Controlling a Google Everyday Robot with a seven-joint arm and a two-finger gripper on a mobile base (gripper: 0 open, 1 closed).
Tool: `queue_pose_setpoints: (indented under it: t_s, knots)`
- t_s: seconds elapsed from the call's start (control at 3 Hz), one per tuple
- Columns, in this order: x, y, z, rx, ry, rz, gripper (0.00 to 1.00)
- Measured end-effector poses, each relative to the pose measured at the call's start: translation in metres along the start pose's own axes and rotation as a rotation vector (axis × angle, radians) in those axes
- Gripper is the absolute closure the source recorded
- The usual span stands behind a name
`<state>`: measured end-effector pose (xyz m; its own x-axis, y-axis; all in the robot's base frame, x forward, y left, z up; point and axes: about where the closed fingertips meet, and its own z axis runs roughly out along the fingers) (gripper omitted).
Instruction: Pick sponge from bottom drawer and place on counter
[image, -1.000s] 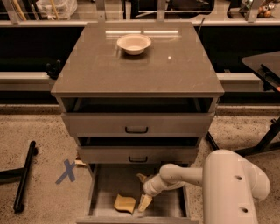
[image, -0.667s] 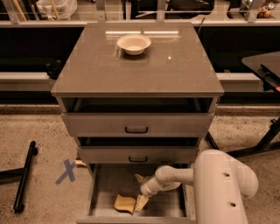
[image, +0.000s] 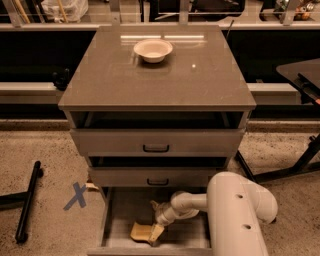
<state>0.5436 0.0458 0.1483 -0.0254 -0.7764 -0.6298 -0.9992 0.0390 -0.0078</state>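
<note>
Claw (image: 156, 231) at sponge (image: 141, 232) — near bottom drawer (image: 125, 207) front edge.

Probably lab: hand (image: 156, 230) in bottom drawer (image: 122, 212)

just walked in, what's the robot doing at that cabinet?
The robot's arm reaches down into the open bottom drawer, with the gripper at the right edge of the tan sponge, which lies near the drawer's front. The gripper is open and has no grip on it. The sponge is in the drawer, not yet on the counter. A cream bowl sits toward the back of the counter.
</note>
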Motion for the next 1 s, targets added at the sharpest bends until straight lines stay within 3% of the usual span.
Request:
queue_pose_setpoints:
  t_s: [0.67,1.0]
  knots:
    - [-0.003,0.011,0.029,-0.025,0.003,0.017,0.0]
    - [0.001,0.012,0.041,-0.038,-0.003,0.023,0.18]
